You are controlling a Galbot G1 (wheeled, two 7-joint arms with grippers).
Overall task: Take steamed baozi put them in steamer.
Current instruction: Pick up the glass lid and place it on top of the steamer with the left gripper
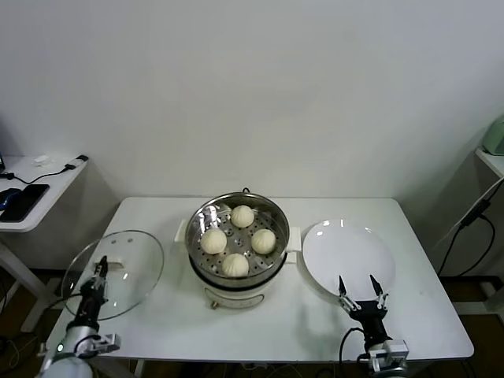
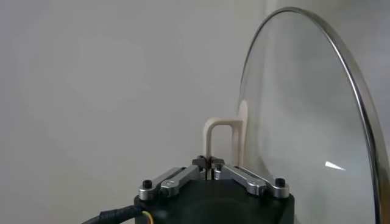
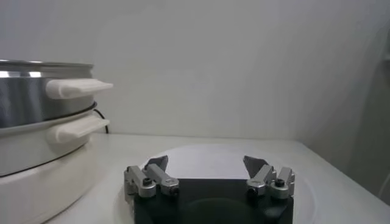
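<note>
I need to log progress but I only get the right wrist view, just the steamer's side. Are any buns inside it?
Observer: Yes, four creamy white round buns sit on the perforated tray of the round stainless-steel steamer.
Operator: Anything left on the plate?
Observer: No, the flat white round plate is bare; the right hand hovers open at its near edge.
Operator: And the left hand?
Observer: The left hand is shut on the whitish handle of the round clear glass lid, left of the steamer.
</note>
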